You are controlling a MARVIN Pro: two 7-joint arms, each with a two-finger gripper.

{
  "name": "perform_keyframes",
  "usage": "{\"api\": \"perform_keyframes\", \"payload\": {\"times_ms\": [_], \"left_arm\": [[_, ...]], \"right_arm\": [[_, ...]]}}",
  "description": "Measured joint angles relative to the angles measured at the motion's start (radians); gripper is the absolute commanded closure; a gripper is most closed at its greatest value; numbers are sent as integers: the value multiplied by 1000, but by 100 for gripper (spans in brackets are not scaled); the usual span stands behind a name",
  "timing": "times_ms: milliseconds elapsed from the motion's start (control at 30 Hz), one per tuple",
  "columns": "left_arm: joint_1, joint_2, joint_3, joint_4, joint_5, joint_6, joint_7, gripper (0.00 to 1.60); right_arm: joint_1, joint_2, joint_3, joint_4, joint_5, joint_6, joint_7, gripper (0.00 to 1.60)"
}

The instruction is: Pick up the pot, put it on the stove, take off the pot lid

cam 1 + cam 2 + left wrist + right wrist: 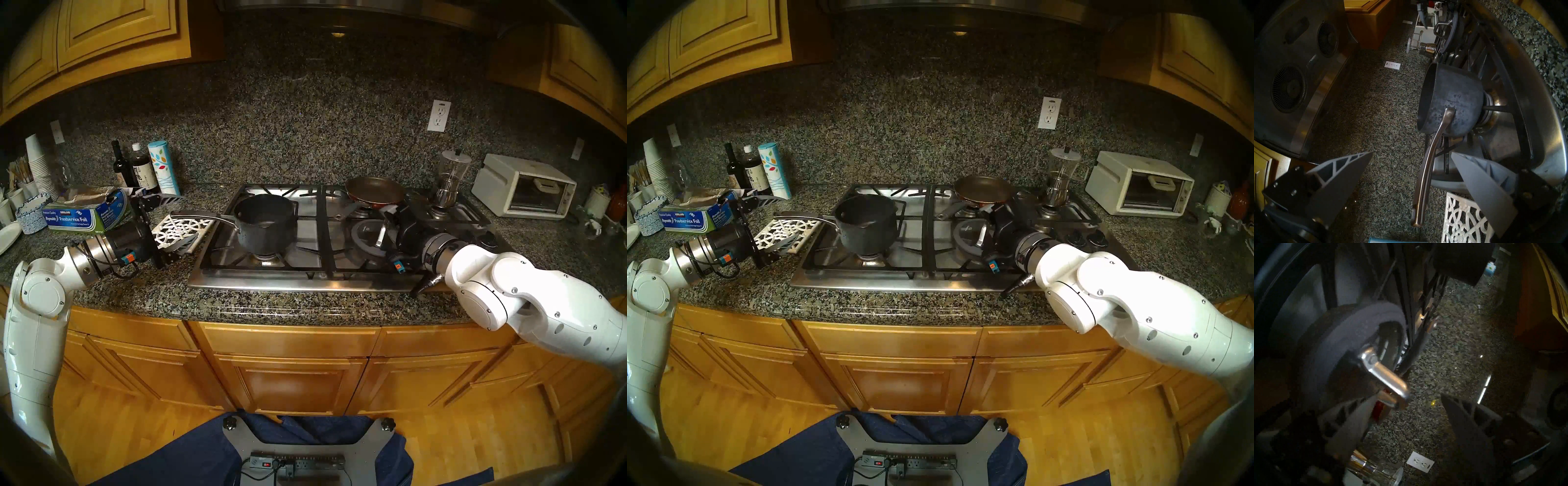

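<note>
The dark-grey pot (264, 220) stands uncovered on the front-left burner of the steel stove (258, 281), its long silver handle (1429, 161) pointing left. My left gripper (174, 222) is open, one finger on each side of the handle's end and not touching it, as the left wrist view (1412, 154) shows. The pot lid (364, 237) lies on the front-right grate, loop handle (1383, 377) up. My right gripper (1409, 396) is open, with the loop handle close by its left finger (1349, 421). In the head view its fingertips are mostly hidden behind its black body.
A red-sided frying pan (375, 191) sits on the back-right burner, with a glass-topped coffee maker (451, 180) beside it. A white toaster oven (522, 190) stands at far right. A white trivet (179, 230), a foil box (84, 213) and bottles (135, 169) are left of the stove.
</note>
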Motion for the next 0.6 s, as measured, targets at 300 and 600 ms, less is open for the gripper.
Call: {"api": "perform_keyframes", "payload": {"times_ms": [300, 600], "left_arm": [[0, 0, 0, 0, 0, 0, 0, 0], [0, 0, 0, 0, 0, 0, 0, 0]], "right_arm": [[-4, 22, -3, -13, 1, 7, 4, 0], [-7, 64, 2, -54, 11, 17, 18, 0]]}}
